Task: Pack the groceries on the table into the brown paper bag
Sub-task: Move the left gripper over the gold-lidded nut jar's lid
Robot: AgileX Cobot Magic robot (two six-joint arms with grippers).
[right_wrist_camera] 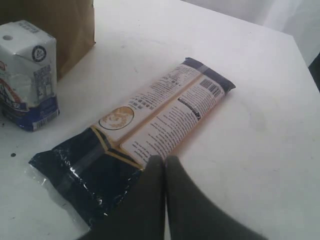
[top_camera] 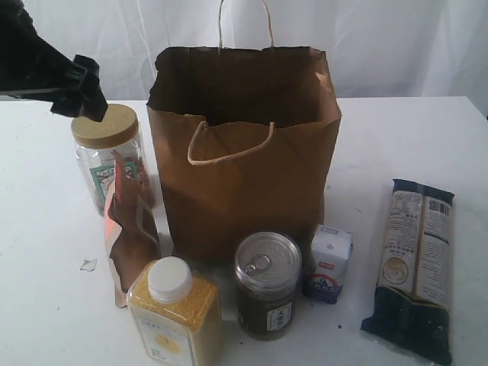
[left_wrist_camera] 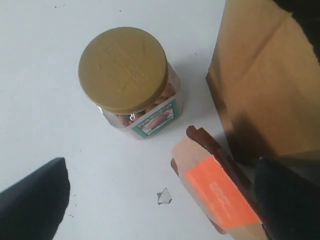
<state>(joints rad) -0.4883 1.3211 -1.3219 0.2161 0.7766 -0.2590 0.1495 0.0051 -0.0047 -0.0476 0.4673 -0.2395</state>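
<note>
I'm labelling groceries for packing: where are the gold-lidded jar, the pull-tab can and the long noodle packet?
gold-lidded jar (left_wrist_camera: 125,72), left wrist view, on the gold lid.
pull-tab can (top_camera: 268,263), exterior view, middle of its metal top.
noodle packet (right_wrist_camera: 150,127), right wrist view, pale printed middle panel.

Left gripper (top_camera: 82,91): matte black, angular housing, broad wedge-shaped fingers (left_wrist_camera: 35,200). Right gripper (right_wrist_camera: 165,161): smooth dark grey-black, tapering to rounded tips.

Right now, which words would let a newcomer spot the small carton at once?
Find the tall brown paper bag on the white table. At its foot, between the pull-tab can and the long dark noodle packet, stands the carton: the only white-and-blue box.
</note>
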